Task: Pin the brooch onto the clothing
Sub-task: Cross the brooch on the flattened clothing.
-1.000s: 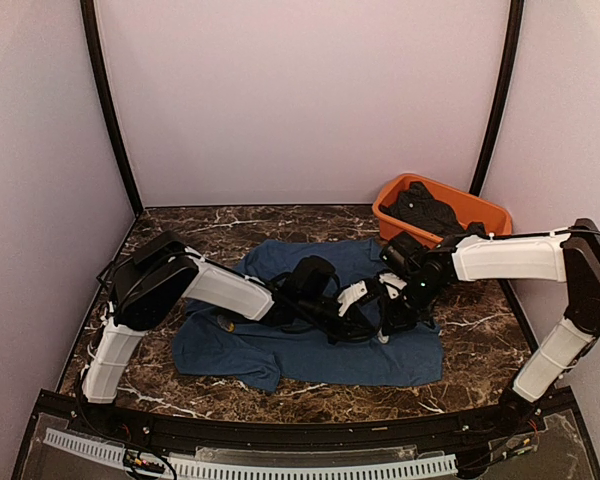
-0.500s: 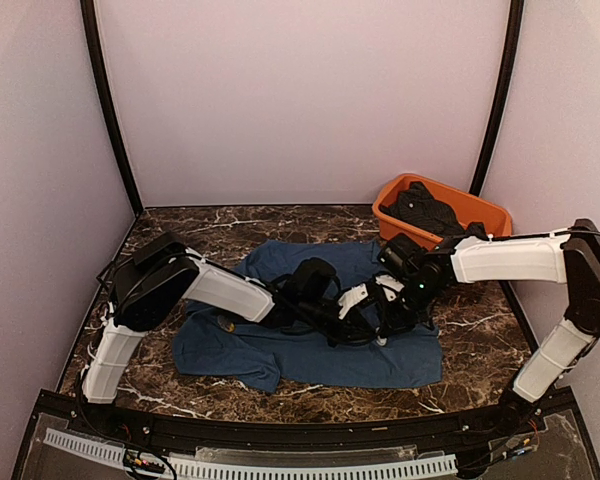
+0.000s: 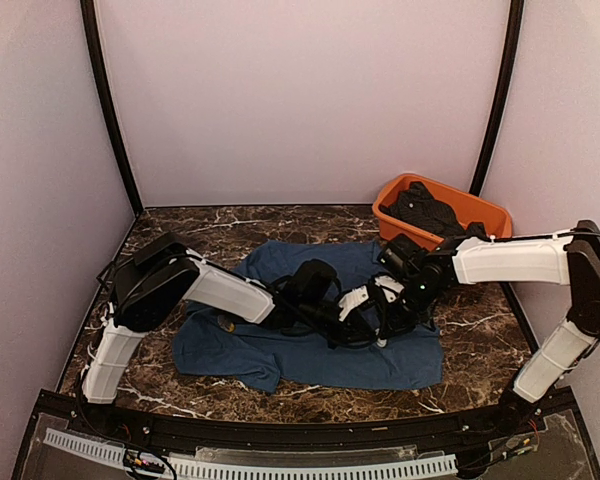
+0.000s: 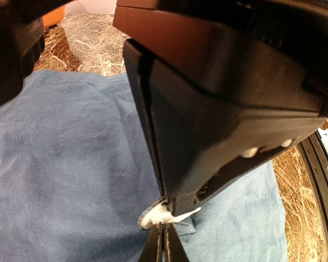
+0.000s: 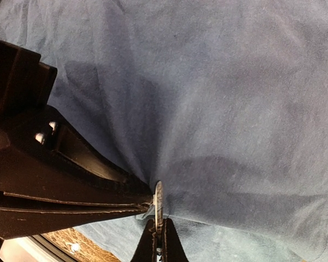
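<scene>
The navy T-shirt (image 3: 280, 352) lies spread on the marble table. Both grippers meet over its middle-right part. The brooch is a small white disc with a thin pin sticking out sideways. It shows in the left wrist view (image 4: 153, 216) pressed against the fabric (image 4: 60, 164). In the right wrist view it is seen edge-on (image 5: 158, 201) against the shirt (image 5: 235, 98). My left gripper (image 3: 358, 328) (image 4: 162, 246) is shut on the brooch's lower edge. My right gripper (image 3: 378, 330) (image 5: 158, 243) is shut on the disc from the other side. In the top view the brooch is partly visible as a small white spot at the grippers' fingertips.
An orange tub (image 3: 485, 214) holding dark clothes stands at the back right, near the right arm's elbow. Dark marble table (image 3: 180, 225) surrounds the shirt. Black frame posts and pale walls close in the back and sides.
Both grippers stay joined at the same spot on the shirt. The right wrist has shifted slightly down and left; the left arm has barely moved.
</scene>
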`<state>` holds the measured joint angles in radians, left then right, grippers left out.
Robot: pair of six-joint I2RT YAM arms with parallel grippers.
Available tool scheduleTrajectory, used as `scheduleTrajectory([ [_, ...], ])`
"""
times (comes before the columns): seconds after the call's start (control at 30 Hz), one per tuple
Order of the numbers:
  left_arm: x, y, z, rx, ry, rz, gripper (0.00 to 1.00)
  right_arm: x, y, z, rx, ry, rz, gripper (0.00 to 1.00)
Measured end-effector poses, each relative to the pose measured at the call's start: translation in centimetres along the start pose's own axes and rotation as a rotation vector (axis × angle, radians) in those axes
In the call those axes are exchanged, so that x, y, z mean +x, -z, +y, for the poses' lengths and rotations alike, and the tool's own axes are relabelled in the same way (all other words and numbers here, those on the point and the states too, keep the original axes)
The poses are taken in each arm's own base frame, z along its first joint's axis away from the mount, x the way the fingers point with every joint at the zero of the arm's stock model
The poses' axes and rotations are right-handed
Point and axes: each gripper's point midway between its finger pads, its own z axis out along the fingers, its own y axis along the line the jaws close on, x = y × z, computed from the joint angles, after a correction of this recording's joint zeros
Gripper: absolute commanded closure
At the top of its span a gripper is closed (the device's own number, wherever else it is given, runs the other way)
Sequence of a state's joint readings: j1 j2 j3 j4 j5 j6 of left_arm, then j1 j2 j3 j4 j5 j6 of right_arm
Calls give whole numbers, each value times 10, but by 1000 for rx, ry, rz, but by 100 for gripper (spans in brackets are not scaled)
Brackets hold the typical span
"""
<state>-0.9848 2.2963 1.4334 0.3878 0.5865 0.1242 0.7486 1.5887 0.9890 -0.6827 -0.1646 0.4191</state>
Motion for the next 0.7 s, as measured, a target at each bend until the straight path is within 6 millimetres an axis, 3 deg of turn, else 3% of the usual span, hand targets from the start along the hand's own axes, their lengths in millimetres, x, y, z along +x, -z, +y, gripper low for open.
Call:
scheduleTrajectory([
  [0.7, 15, -1, -1, -27, 0, 4, 99, 7, -10, 1, 18, 34, 26, 100],
])
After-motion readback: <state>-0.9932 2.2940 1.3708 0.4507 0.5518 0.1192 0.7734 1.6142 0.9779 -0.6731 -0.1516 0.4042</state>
